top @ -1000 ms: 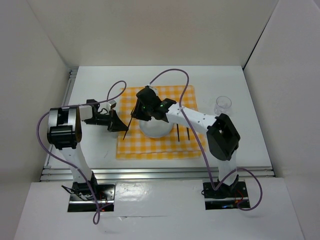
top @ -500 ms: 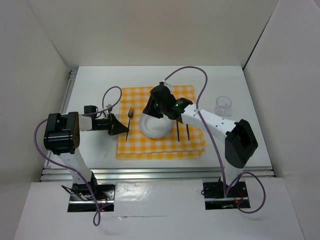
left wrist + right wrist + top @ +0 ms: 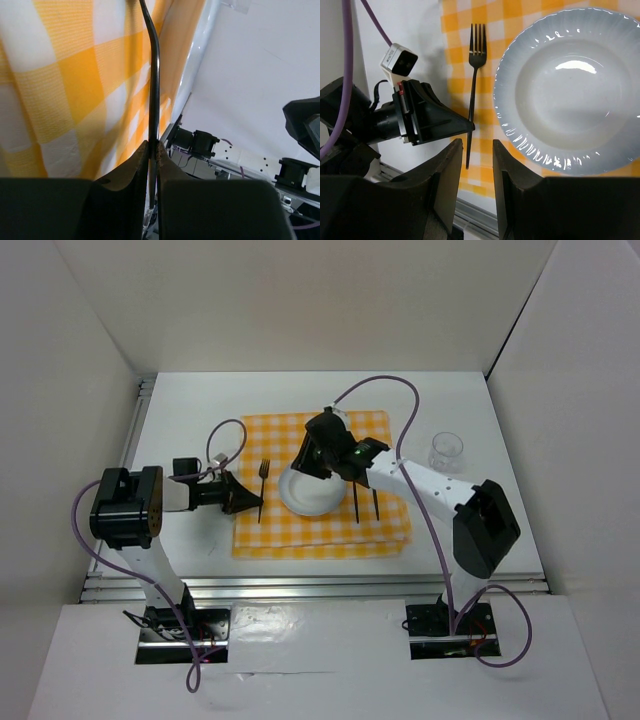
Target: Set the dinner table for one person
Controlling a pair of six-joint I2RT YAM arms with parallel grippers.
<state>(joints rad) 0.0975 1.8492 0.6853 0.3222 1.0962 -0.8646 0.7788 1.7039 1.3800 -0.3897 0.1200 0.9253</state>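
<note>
A black fork [image 3: 262, 488] lies on the yellow checked cloth [image 3: 320, 535] just left of the white plate [image 3: 312, 492], tines pointing away. My left gripper [image 3: 254, 505] is shut on the fork's handle about midway along; in the left wrist view the handle [image 3: 154, 75] runs up from between the closed fingertips [image 3: 144, 152]. My right gripper [image 3: 306, 466] hovers over the plate's left side, open and empty [image 3: 476, 150]. The right wrist view shows the fork [image 3: 477, 55], the plate [image 3: 575, 85] and the left gripper [image 3: 467, 128]. The white dinner table [image 3: 180, 410] lies beneath.
Two black utensils [image 3: 366, 502] lie side by side on the cloth right of the plate. A clear glass [image 3: 446, 450] stands on the table at the right. Aluminium rails [image 3: 300, 588] run along the near and left edges.
The left gripper has brought the fork from a tilted hold down to the cloth left of the plate. The right arm has shifted right and back, uncovering the plate.
</note>
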